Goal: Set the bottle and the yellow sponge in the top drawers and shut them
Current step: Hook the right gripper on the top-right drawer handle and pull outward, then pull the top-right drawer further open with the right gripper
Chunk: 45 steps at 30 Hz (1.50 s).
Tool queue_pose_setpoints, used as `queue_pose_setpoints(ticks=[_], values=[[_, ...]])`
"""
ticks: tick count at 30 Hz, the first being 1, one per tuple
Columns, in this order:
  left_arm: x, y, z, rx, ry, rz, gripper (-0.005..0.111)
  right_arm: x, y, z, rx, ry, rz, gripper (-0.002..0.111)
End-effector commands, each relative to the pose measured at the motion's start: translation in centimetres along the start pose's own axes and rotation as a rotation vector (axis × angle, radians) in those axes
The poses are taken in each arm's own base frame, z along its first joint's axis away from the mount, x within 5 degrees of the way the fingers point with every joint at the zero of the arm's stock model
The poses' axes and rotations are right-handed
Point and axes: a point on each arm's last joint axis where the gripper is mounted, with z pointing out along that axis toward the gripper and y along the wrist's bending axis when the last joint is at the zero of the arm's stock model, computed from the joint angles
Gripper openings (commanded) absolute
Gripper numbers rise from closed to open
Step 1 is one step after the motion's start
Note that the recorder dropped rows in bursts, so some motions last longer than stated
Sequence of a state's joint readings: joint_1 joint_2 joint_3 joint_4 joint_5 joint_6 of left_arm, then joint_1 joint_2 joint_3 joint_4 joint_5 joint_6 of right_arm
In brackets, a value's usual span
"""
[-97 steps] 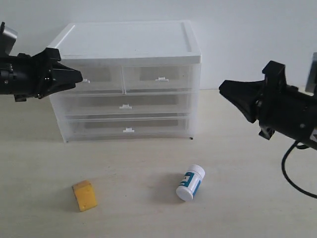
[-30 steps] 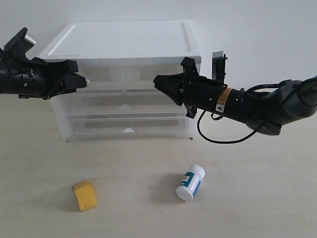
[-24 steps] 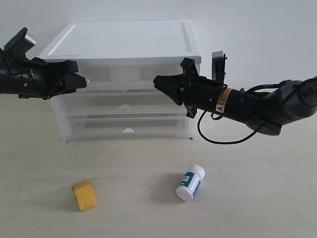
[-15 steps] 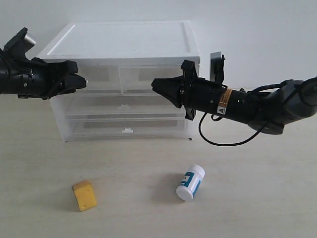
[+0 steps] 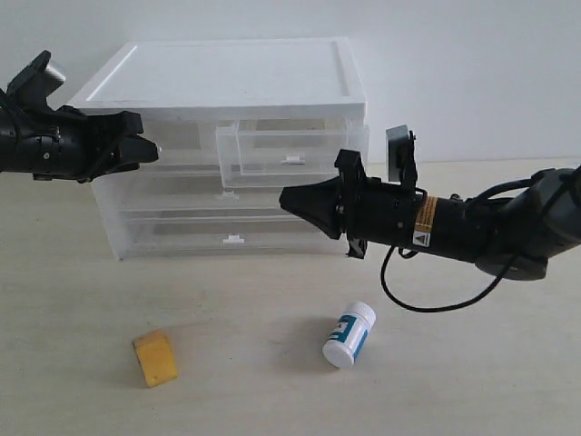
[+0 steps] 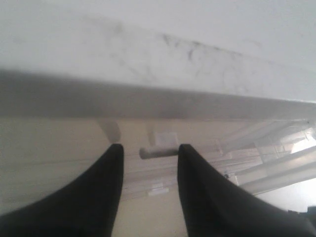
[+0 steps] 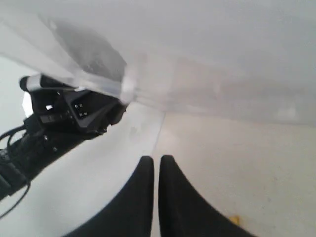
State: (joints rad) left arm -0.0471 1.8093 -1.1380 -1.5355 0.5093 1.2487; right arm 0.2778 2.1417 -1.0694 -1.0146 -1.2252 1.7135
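Straddling the left drawer tab, the parted left end effector should be clenched squarely, then drawn straight; the right end effector is clenched empty.

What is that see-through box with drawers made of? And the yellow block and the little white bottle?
The drawers look like cloudy, see-through plastic: you can make out their insides through the fronts. The yellow sponge looks like soft, matte foam, though its pores are too small to see. The bottle seems to be smooth white plastic, with a printed blue-and-white label.
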Motion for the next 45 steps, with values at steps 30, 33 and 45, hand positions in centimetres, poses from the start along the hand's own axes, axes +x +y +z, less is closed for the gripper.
queue_pose_setpoints(ticks=[30,33,45], values=[[-0.9,0.1,-0.1,-0.032,-0.039,-0.001,0.035,-1.6,3.0,-0.9,0.032,-0.16,0.053,0.05],[-0.9,0.0,-0.1,-0.028,-0.038,-0.001,0.035,-1.8,2.7,-0.9,0.058,-0.179,0.059,0.05],[-0.8,-0.2,-0.1,0.001,-0.028,-0.001,0.035,-1.9,0.9,0.1,-0.041,-0.158,0.069,0.05]])
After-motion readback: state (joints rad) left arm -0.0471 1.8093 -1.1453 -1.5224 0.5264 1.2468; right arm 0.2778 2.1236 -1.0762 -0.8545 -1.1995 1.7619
